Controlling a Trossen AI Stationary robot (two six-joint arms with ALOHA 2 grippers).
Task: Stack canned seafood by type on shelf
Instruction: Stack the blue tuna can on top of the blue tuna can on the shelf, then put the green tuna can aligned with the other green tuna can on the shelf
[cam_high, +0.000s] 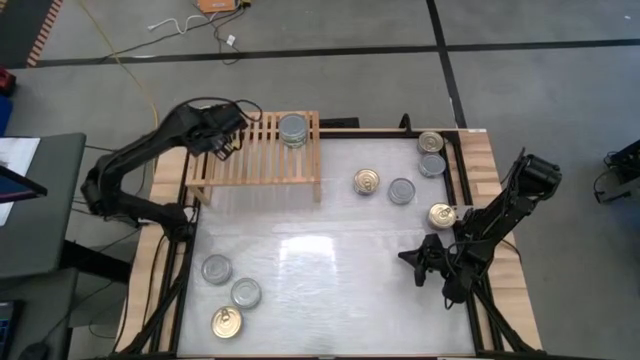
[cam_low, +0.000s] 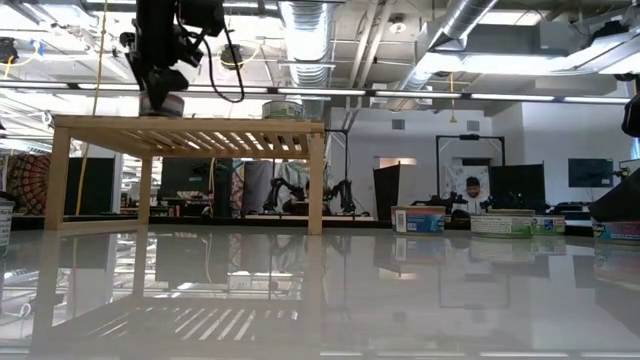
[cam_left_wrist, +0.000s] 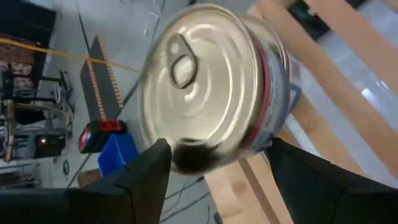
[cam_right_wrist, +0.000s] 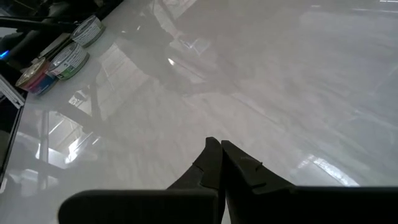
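Left pincer (cam_high: 226, 143) grasps a gold-topped tin (cam_left_wrist: 211, 87) between its fingers (cam_left_wrist: 146, 171), over the left end of the wooden shelf (cam_high: 255, 165). Another can (cam_high: 293, 129) stands on the slats further right. Right pincer (cam_high: 420, 268) hangs clenched and empty above the white table (cam_high: 330, 270); more tins lie scattered there.

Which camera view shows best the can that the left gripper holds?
The left wrist view: the can fills it, gold pull-tab top facing the camera, between the left gripper's fingers. In the high view the arm hides it above the shelf. The low view shows only its side. The right wrist view misses it.
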